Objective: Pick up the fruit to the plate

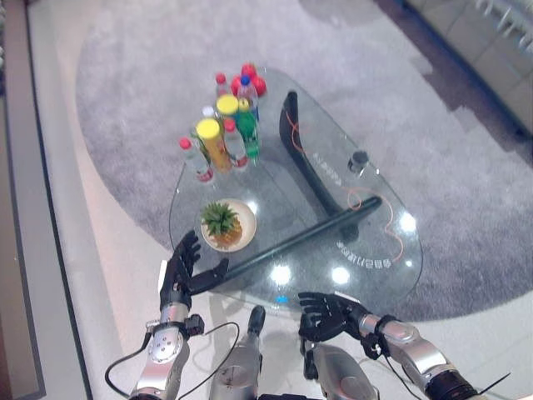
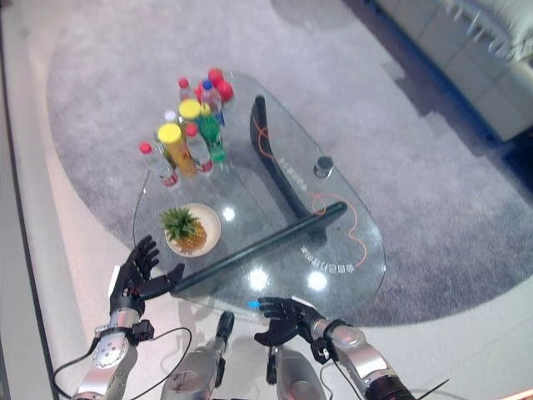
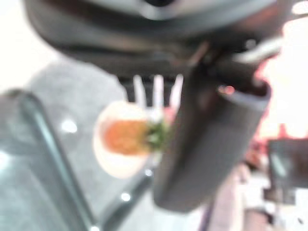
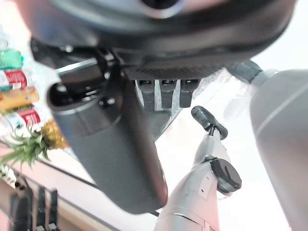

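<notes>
1. Glass table (image 1: 366, 250): rounded triangular transparent top on a dark frame, standing on a grey rug (image 1: 133, 75).
2. Plate (image 1: 246, 237): pale and round, near the table's near-left edge.
3. Pineapple (image 1: 223, 225): the fruit of the task, already lying on the plate with its green crown pointing away from the robot. No fruit is held in either hand.
4. Left hand (image 1: 178, 268): fingers extended and relaxed, holding nothing, at the table's near-left rim just beside the plate.
5. Right hand (image 1: 326, 313): fingers loosely spread, empty, at the near edge of the table, well apart from the plate.
6. Bottles (image 1: 218, 143): a cluster of upright bottles with red, yellow and white caps at the far-left part of the table, beyond the plate.
7. Red round items (image 1: 250, 82): behind the bottles; possibly further fruit, though too small to confirm.
8. Risks, as judged: a reach toward the red items would pass over the bottles, and an arm or wrist could topple them. The left hand, so close to the plate, could nudge it off the rim if it moves carelessly.
</notes>
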Robot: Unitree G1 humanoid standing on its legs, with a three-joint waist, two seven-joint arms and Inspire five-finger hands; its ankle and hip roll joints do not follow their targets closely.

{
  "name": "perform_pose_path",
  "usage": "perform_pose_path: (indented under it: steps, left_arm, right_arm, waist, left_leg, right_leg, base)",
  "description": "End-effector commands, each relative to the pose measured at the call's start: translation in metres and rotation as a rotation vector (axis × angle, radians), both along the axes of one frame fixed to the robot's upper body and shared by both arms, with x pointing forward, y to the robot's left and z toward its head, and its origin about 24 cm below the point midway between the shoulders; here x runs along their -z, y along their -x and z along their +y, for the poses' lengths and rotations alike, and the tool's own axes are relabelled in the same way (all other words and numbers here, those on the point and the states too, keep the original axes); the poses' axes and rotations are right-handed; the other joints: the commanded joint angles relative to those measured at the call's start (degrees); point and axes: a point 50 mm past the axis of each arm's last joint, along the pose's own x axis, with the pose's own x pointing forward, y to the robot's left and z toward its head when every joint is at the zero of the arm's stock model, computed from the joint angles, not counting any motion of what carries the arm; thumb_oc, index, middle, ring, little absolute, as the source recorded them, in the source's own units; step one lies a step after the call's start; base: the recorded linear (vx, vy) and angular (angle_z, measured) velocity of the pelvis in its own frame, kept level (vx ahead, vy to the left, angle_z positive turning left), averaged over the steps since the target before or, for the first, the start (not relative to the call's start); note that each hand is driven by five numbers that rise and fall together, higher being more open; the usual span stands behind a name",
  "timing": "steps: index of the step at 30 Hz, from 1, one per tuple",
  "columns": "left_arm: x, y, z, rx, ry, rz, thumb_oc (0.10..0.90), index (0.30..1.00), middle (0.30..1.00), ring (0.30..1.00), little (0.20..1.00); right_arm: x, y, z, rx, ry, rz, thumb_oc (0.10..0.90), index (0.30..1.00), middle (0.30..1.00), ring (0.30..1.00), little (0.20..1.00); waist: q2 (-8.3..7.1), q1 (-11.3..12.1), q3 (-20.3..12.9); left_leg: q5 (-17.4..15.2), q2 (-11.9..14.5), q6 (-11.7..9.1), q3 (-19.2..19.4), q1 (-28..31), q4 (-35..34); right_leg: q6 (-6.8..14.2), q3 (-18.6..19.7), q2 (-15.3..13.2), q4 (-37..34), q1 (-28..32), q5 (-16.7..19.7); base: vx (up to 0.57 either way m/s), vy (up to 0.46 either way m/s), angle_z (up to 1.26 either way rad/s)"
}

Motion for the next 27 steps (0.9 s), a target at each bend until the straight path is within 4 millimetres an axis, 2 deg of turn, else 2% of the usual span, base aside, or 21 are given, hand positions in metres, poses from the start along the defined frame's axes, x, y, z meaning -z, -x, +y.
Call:
perform_pose_path:
  steps: [1, 6, 8, 13, 18, 27]
  left_arm:
    - [0.012, 0.008, 0.001, 0.038, -0.01, 0.065, 0.8, 0.9, 0.9, 0.9, 0.9]
    - [0.052, 0.036, 0.002, -0.004, 0.021, 0.309, 0.8, 0.9, 0.9, 0.9, 0.9]
    - [0.072, 0.057, 0.002, -0.049, 0.051, 0.471, 0.8, 0.9, 0.9, 0.9, 0.9]
    - [0.093, 0.086, 0.001, -0.042, 0.076, 0.684, 0.8, 0.9, 0.9, 0.9, 0.9]
    - [0.099, 0.1, 0.002, -0.055, 0.072, 0.796, 0.8, 0.9, 0.9, 0.9, 0.9]
    - [0.102, 0.105, -0.002, -0.068, 0.11, 0.836, 0.8, 0.9, 0.9, 0.9, 0.9]
  right_arm:
    - [0.016, 0.018, 0.001, 0.074, 0.019, 0.036, 0.8, 0.9, 0.9, 0.9, 0.9]
    - [0.047, 0.044, -0.021, 0.258, 0.116, 0.175, 0.8, 0.9, 0.9, 0.9, 0.9]
    - [0.062, 0.066, -0.03, 0.402, 0.149, 0.297, 0.8, 0.9, 0.9, 0.9, 0.9]
    - [0.076, 0.098, -0.04, 0.531, 0.185, 0.431, 0.8, 0.9, 0.9, 0.9, 0.9]
    - [0.081, 0.117, -0.043, 0.607, 0.188, 0.513, 0.8, 0.9, 0.9, 0.9, 0.9]
    - [0.082, 0.121, -0.04, 0.596, 0.209, 0.534, 0.8, 0.9, 0.9, 0.9, 0.9]
  waist:
    - [-3.88, 0.33, -6.12]
    - [-3.48, -0.16, -8.52]
    - [-3.23, -0.75, -9.96]
    - [-2.85, -1.67, -11.74]
    - [-2.3, -2.59, -12.91]
    - [-2.23, -3.05, -14.0]
  left_leg:
    - [-3.87, -5.0, -0.08, 1.83, 0.91, 0.6]
    - [-4.54, -4.69, 0.0, 3.54, 2.38, -0.12]
    - [-5.03, -4.55, 0.15, 4.76, 2.82, -0.12]
    - [-5.74, -4.24, 0.42, 6.37, 3.44, -0.12]
    - [-6.35, -4.01, 0.66, 7.45, 3.99, -0.12]
    - [-6.81, -3.86, 0.93, 7.94, 4.21, -0.12]
  right_leg:
    - [3.99, -1.46, -2.72, -2.95, 2.57, 2.66]
    - [4.27, -1.16, -2.77, -4.22, 3.84, 2.99]
    - [4.33, -0.78, -2.71, -4.25, 4.03, 2.93]
    - [4.29, -0.19, -2.74, -4.25, 4.06, 2.81]
    - [4.26, 0.36, -2.76, -4.25, 3.99, 2.8]
    - [4.08, 0.91, -2.74, -4.25, 3.82, 2.76]
  base:
    - [0.03, -0.002, 0.06]
    - [0.03, 0.005, -0.02]
    - [0.06, 0.013, -0.08]
    - [0.06, 0.01, -0.14]
    - [0.05, 0.019, -0.03]
    - [0.03, 0.008, -0.08]
